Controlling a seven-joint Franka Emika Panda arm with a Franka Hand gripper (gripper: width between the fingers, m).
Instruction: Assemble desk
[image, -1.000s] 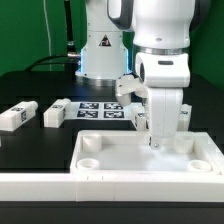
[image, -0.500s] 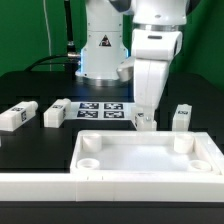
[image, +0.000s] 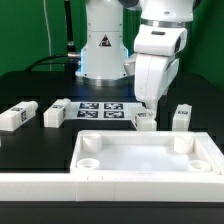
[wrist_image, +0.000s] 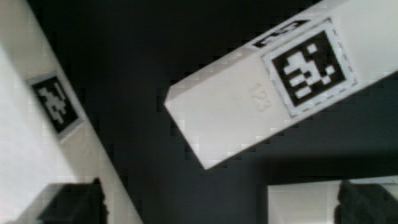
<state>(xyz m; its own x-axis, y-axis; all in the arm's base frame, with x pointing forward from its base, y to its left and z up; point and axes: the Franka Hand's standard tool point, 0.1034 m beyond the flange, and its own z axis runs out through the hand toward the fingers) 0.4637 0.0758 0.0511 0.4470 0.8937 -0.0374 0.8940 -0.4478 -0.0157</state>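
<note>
The white desk top (image: 150, 155) lies rim-up at the front, with round sockets in its corners. Two tagged white legs (image: 146, 120) (image: 181, 116) lie just behind its far rim, and two more (image: 15, 116) (image: 55, 113) lie on the exterior view's left. My gripper (image: 150, 98) hangs above the leg near the far rim's middle, clear of it. In the wrist view the gripper (wrist_image: 217, 205) is open and empty, with dark fingertips (wrist_image: 71, 203) at both sides. Below it lie a tagged leg (wrist_image: 240, 105) and another tagged white piece (wrist_image: 45, 100).
The marker board (image: 100, 110) lies flat on the black table behind the desk top. A long white rail wall (image: 110, 186) runs along the front edge. The robot base (image: 100, 50) stands at the back.
My gripper has risen from low at the desk top's far rim to just above the leg there. The leg stays lying on the table.
</note>
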